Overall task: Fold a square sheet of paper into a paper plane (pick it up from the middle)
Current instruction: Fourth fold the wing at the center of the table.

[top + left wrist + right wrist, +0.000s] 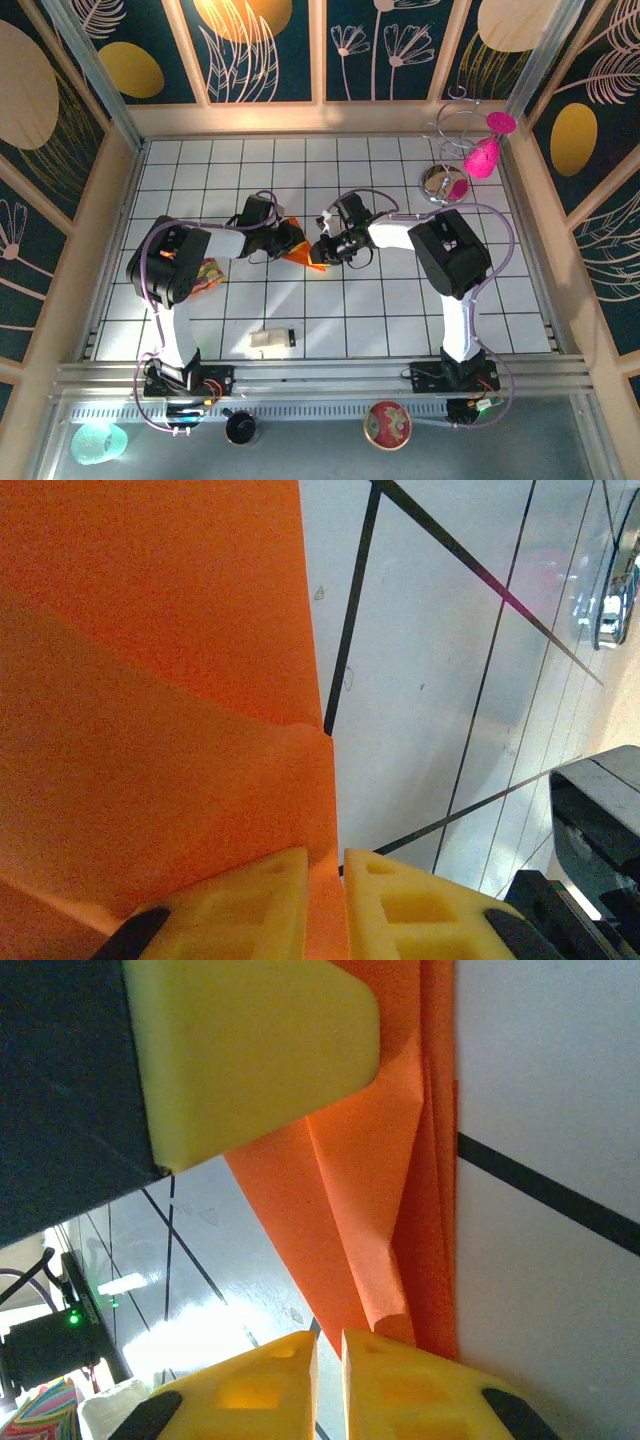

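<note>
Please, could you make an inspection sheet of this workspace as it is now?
Surface: white tiled table, black grid lines.
Job's things: orange paper, partly folded, mid-table between the arms.
Clutter: multicoloured wrapper by the left arm; beige block near the front edge; metal stand with pink pieces, far right corner.
Grippers: left gripper, jaws shut on the paper; right gripper, jaws shut on its folded edge.
Cables: lilac cables loop along both arms.
Surroundings: dark floral panels, wooden frames.
</note>
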Robot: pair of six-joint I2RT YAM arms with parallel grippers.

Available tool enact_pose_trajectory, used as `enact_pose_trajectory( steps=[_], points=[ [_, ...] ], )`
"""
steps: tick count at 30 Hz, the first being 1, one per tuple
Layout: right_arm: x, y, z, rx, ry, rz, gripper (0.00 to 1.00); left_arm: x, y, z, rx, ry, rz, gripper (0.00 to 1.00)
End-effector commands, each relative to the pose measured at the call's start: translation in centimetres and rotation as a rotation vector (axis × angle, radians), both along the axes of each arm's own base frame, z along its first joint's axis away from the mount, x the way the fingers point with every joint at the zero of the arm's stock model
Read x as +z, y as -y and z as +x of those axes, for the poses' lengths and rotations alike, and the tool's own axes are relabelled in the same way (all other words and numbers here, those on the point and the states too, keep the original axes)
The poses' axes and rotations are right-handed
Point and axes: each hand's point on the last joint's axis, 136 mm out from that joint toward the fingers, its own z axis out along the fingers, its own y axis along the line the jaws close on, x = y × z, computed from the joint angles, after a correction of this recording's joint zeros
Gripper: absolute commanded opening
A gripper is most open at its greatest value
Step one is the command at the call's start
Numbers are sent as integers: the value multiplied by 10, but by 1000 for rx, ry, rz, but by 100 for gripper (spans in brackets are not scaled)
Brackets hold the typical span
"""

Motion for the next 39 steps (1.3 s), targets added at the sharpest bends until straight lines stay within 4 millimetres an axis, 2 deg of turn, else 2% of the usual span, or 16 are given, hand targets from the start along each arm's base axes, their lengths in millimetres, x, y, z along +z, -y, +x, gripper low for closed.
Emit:
enact_pose_trajectory(
  steps=[1,7,9,17,24,32,39],
  points=[
    [10,3,12,-16,41,-12,15,-6,-4,-2,8,-22,37,17],
    [36,6,18,-34,143,12,21,-4,-2,0,5,-19,34,18],
    [37,11,22,-55,170,-18,23,-4,-2,0,7,-21,33,18],
    [15,23,28,-108,205,-175,33,-2,-1,1,6,-16,29,18],
    [1,17,22,-63,178,-197,34,-2,-1,1,6,-17,29,18],
    [-2,8,12,-13,140,-154,34,-2,-1,1,6,-17,29,18],
    [-4,10,11,-17,139,-164,35,-2,-1,1,6,-18,28,18]
  ],
)
